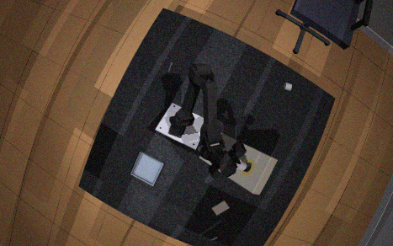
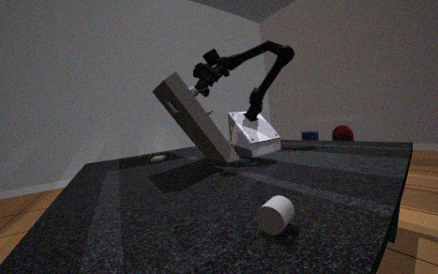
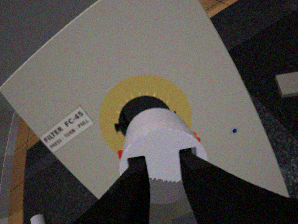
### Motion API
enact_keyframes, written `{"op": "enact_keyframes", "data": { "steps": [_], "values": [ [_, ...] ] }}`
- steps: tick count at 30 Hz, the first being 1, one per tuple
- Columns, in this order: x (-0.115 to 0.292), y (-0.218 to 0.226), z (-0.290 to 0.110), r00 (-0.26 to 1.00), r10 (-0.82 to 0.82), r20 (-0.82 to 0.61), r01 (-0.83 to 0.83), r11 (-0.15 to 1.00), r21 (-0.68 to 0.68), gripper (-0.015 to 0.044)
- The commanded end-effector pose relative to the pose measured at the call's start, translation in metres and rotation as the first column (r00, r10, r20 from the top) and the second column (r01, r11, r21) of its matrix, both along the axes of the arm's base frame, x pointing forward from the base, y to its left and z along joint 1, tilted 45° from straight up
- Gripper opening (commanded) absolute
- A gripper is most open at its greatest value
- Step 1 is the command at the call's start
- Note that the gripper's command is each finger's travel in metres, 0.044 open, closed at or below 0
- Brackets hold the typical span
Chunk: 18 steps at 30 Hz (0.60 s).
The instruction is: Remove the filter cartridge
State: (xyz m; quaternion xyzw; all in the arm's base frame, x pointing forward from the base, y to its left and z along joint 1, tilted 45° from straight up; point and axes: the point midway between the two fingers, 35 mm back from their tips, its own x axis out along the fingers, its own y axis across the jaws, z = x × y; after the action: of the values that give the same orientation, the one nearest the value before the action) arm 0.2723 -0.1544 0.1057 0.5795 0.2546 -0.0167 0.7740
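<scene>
The tool is clenching the white filter cartridge, holding it just clear of the dark socket directly ahead, ringed in yellow on the tilted service panel.

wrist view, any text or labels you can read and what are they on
"FILTER FC-45" on the first line of a small white label on the panel, left of the yellow ring.
The label's second line is too blurred to read.
No other text is visible.
</scene>
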Motion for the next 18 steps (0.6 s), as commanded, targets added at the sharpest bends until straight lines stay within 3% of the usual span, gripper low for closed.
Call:
{"op": "enact_keyframes", "data": {
  "steps": [1, 18],
  "values": [
    [-0.003, -0.002, 0.007, 1.0, 0.004, 0.014, -0.004, 1.0, -0.012, 0.0],
    [-0.019, 0.031, -0.026, 1.0, 0.004, 0.014, -0.004, 1.0, -0.012, 0.0]
  ]
}}
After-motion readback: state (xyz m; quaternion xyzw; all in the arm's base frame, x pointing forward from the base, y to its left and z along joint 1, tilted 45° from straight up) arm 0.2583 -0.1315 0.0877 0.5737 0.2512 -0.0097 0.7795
